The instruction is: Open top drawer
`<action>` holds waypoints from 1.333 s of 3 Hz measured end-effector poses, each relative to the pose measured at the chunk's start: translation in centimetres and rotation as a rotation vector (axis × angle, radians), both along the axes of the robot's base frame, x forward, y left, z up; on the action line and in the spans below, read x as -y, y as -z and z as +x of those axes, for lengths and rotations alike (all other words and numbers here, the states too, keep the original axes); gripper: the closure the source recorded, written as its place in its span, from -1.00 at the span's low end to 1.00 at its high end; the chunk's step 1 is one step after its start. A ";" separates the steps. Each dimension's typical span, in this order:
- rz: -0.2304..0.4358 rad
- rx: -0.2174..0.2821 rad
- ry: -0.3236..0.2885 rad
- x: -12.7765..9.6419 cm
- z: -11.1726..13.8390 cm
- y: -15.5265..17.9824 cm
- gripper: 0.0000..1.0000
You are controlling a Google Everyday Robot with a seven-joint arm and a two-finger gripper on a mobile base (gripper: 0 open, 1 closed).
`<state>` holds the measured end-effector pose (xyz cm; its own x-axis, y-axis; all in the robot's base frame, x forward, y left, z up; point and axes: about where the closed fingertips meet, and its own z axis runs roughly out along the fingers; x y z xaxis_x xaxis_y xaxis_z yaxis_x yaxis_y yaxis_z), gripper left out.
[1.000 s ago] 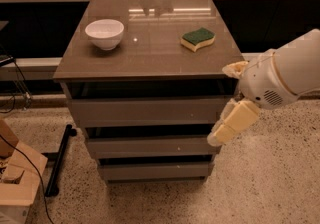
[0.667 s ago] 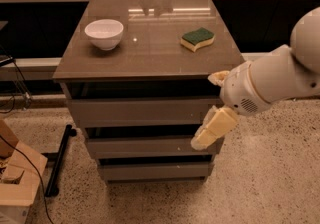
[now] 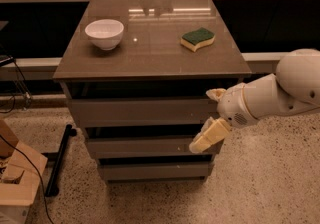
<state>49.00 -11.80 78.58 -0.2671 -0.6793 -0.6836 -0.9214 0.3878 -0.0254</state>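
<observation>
The top drawer sits directly under the brown, glossy surface of a small cabinet, its plain grey-brown front separated from the surface by a dark gap. Its front looks pushed in, or very nearly so. Below it are the middle drawer and the bottom drawer, both with shorter fronts. The robot's hand reaches in from the right on a white arm and hangs at the right end of the drawer fronts. Its two cream fingers are spread wide and hold nothing. The upper finger lies near the top right corner of the top drawer's front, and the lower finger slants down across the right end of the middle drawer; whether either one touches the fronts cannot be told. On the surface a white bowl stands toward the back left, well apart from a sponge at the back right, green on top and yellow beneath. A black bar lies on the speckled floor left of the cabinet, near a pale cardboard box at the lower left corner.
</observation>
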 end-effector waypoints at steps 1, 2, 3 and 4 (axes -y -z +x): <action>0.037 0.026 0.037 0.2 4.5 2.3 -1.00; 0.063 0.055 0.040 -0.5 9.6 4.6 -1.00; 0.077 0.048 0.046 -0.9 12.1 6.9 -1.00; 0.066 -0.004 0.059 -0.5 12.1 9.8 -1.00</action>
